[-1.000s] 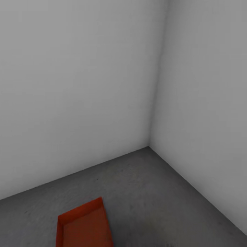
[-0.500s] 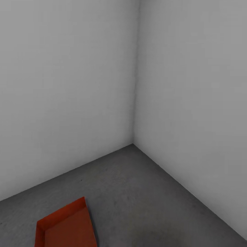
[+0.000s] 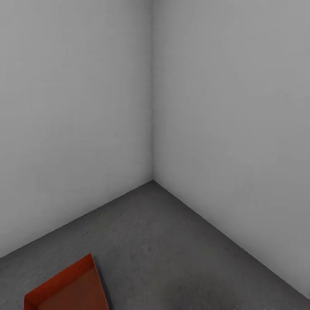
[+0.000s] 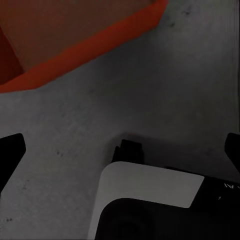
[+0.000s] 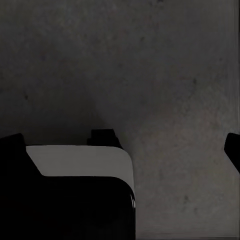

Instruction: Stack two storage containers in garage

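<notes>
One orange-red storage container (image 3: 69, 288) lies on the dark grey garage floor (image 3: 172, 249) at the lower left of the head view, cut off by the picture's edge. The left wrist view has a corner of this storage container (image 4: 75, 35) beyond my left gripper (image 4: 120, 150). That gripper's dark fingertips (image 4: 10, 152) stand wide apart over bare floor, open and empty. My right gripper (image 5: 122, 145) is open too, with nothing but grey concrete floor (image 5: 165, 75) between its fingertips (image 5: 233, 147).
Two plain white-grey walls (image 3: 73, 120) meet in a corner (image 3: 152, 172) straight ahead. Speckled floor stretches from the container to that corner. A white and black part of my own body (image 4: 150, 200) sits below each wrist camera.
The whole head view has swung to the right, so the wall corner and the container sit further left in the picture. The container itself has not moved on the floor.
</notes>
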